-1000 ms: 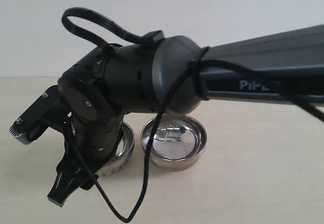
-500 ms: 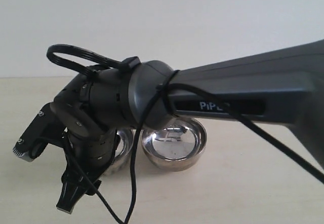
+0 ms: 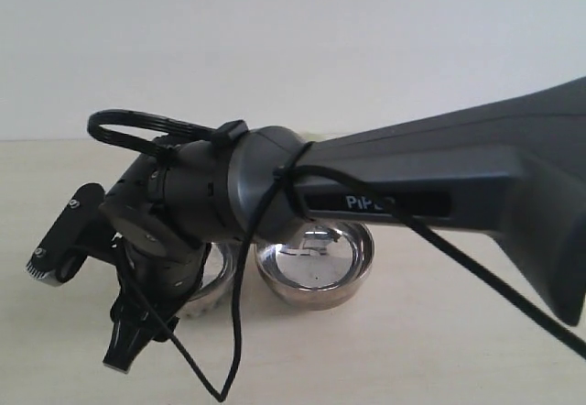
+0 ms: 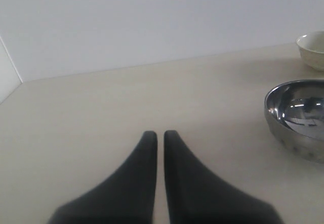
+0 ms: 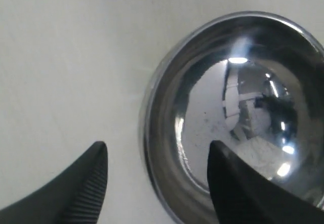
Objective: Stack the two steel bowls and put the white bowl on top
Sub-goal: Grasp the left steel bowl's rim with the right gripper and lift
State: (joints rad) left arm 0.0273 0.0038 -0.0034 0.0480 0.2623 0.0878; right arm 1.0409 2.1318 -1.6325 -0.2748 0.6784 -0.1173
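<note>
Since a second earlier the right arm point(image 3: 430, 185) had swung further left and lower. The right pincer point(image 5: 158, 150) stood spread, straddling the rim of the ribbed steel bowl point(image 5: 238, 122) on the table point(image 5: 61, 57), just beside the smooth steel bowl point(image 3: 316, 260). The left pincer point(image 4: 159, 135) was pressed nearly together, empty; the white bowl point(image 4: 311, 49) sat beyond the smooth one.
</note>
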